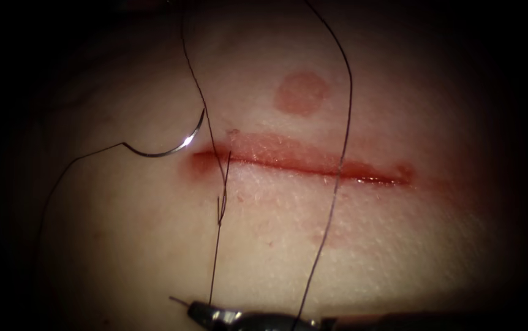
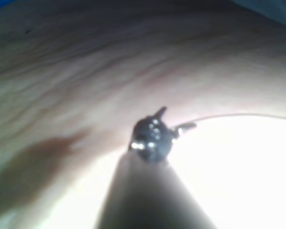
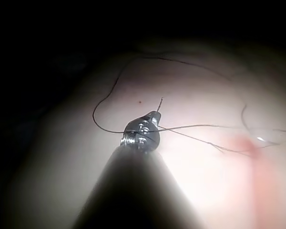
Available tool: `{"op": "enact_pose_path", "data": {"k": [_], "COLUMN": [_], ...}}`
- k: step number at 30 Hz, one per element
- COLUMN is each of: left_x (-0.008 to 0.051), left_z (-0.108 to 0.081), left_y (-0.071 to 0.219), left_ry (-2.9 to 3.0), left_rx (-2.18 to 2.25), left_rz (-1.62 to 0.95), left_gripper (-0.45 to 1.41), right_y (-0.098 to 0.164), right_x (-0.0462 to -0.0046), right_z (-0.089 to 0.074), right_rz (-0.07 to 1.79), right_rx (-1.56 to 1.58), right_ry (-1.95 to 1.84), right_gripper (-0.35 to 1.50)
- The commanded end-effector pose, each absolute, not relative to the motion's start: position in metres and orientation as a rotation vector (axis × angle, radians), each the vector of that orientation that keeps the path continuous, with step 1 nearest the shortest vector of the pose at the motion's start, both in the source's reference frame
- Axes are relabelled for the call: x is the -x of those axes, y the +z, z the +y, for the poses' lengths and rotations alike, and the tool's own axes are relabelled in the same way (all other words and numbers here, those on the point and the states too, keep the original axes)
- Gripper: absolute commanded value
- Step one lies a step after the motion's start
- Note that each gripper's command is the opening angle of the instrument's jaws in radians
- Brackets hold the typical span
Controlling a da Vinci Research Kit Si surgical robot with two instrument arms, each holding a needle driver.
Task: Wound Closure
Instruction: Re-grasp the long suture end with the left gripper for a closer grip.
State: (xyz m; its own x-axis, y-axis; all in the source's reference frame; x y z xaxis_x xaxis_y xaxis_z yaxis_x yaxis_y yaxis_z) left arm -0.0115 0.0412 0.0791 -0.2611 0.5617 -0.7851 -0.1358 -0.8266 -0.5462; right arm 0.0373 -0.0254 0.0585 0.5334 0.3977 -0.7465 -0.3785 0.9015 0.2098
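- The tissue (image 1: pixel 154 245) carries a cut (image 1: pixel 301 164) that runs left to right, its edges wet with red fluid (image 1: pixel 374 179); a round reddish mark (image 1: pixel 301 93) sits on the tissue above it.
- The needle (image 1: pixel 175 146) lies free on the tissue just beyond the cut's left end, held by neither tool and not in the tissue, its curve glinting in the light.
- Thread (image 1: pixel 68 168) leaves the needle's left end and loops away down the left side.
- A second strand (image 1: pixel 206 104) comes down from the top to the cut's left end, where a stitch crosses the cut; from there it runs down to the right gripper (image 1: pixel 199 309) at the bottom edge.
- The right gripper is clamped on that strand, with a short cut end (image 1: pixel 178 300) sticking out past its tip; the right wrist view shows the same grip (image 3: pixel 150 119).
- A third strand (image 1: pixel 345 122) crosses the cut further right and runs down over the right tool.
- In the left wrist view the left gripper (image 2: pixel 174 121) has its jaws apart above the tissue and holds nothing.
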Motion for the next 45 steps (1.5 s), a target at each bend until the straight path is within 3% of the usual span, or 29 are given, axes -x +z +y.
{"op": "enact_pose_path", "data": {"k": [1, 10, 23, 41, 45], "left_x": [0.0111, 0.0043, 0.0015, 0.0072, 0.0075], "left_z": [0.041, 0.036, 0.027, 0.020, 0.021], "left_y": [0.079, 0.070, 0.065, 0.075, 0.077], "left_ry": [2.113, 2.001, 1.976, 1.644, 1.564], "left_rx": [1.566, 1.667, 1.671, 1.246, 1.224], "left_rz": [-0.542, -0.666, -0.764, -0.778, -0.786], "left_gripper": [0.66, 0.70, 0.70, 0.50, 0.38], "right_y": [0.059, 0.059, 0.059, 0.059, 0.059], "right_x": [-0.0378, -0.0389, -0.0384, -0.0392, -0.0392], "right_z": [-0.026, -0.027, -0.027, -0.027, -0.027], "right_rz": [0.895, 0.899, 0.903, 0.894, 0.882], "right_rx": [-0.027, -0.033, -0.038, -0.031, -0.025], "right_ry": [0.463, 0.455, 0.450, 0.441, 0.431], "right_gripper": [-0.35, -0.35, -0.35, -0.35, -0.35]}}
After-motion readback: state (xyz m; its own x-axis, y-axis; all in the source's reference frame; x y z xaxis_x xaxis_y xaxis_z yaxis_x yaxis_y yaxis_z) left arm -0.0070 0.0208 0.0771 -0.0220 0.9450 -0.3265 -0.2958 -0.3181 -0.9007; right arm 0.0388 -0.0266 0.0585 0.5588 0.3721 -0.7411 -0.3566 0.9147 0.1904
